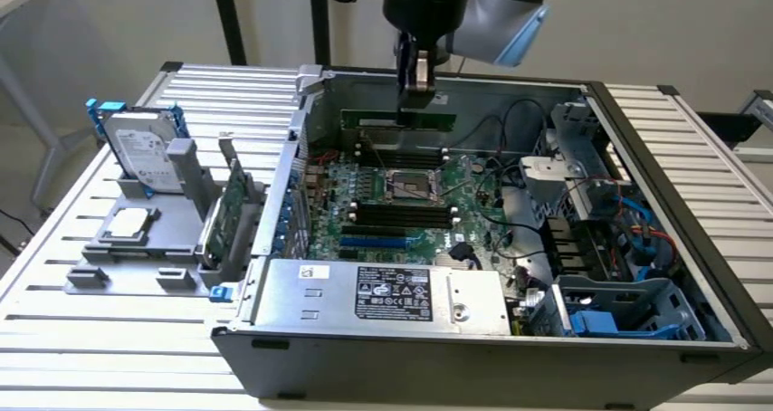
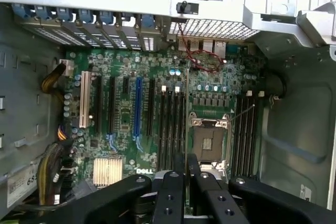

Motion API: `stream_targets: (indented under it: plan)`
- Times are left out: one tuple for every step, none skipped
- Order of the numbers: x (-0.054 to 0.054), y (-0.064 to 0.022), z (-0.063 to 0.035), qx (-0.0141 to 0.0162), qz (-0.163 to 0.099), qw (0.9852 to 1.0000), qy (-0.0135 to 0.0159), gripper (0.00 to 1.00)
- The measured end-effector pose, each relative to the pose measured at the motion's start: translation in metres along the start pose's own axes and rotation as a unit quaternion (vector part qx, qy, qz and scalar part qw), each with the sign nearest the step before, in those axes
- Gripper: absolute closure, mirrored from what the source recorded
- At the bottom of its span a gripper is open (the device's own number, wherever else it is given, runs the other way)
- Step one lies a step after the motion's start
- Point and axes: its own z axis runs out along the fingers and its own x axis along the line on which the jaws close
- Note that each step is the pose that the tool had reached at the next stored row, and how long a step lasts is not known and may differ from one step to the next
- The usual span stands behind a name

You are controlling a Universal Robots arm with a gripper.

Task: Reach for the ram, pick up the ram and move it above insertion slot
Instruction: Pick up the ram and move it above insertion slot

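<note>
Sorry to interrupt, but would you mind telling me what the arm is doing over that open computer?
The arm's gripper is shut on the ram, a narrow green stick held on edge inside the open computer case, over the far side of the motherboard. The memory slots below, beside the CPU socket, look unfilled. A hard drive and an expansion card stand in a grey fixture outside the case.

arm hangs vertical, hand (image 1: 415, 87) clamped on the ram (image 1: 399, 119).

ram (image 1: 399, 120) | long thin green board | on edge, level | held above the motherboard's far side
</note>
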Motion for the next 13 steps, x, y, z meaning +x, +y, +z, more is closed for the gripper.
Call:
stream_targets:
  plan:
    - [-0.003, -0.0009, 0.0011, 0.0, 0.0, 1.0, 0.0002, 0.86]
    - [-0.007, -0.0018, 0.0021, 0.0, 0.0, 1.0, 0.0004, 0.86]
    - [-0.01, -0.0027, 0.0029, 0.0, 0.0, 1.0, 0.0006, 0.86]
    - [-0.013, -0.0035, 0.0037, 0.0, 0.0, 1.0, 0.0008, 0.86]
    - [-0.016, -0.0041, 0.004, 0.0, 0.0, 1.0, 0.0012, 0.86]
    - [-0.017, -0.0046, 0.0041, -0.0001, 0.0, 1.0, 0.002, 0.86]
    - [-0.018, -0.0047, 0.0041, -0.0001, 0.0, 1.0, 0.0023, 0.86]
    - [-0.018, -0.0047, 0.0041, -0.0001, 0.0, 1.0, 0.0022, 0.86]
    - [-0.018, -0.0047, 0.0041, -0.0001, 0.0, 1.0, 0.0023, 0.86]
    - [-0.018, -0.0047, 0.0041, -0.0001, 0.0, 1.0, 0.0022, 0.86]
    - [-0.018, -0.0047, 0.0041, -0.0001, 0.0, 1.0, 0.0022, 0.86]
    - [-0.018, -0.0047, 0.0041, -0.0001, 0.0, 1.0, 0.0023, 0.86]
    - [-0.018, -0.0047, 0.0042, -0.0001, 0.0, 1.0, 0.0022, 0.86]
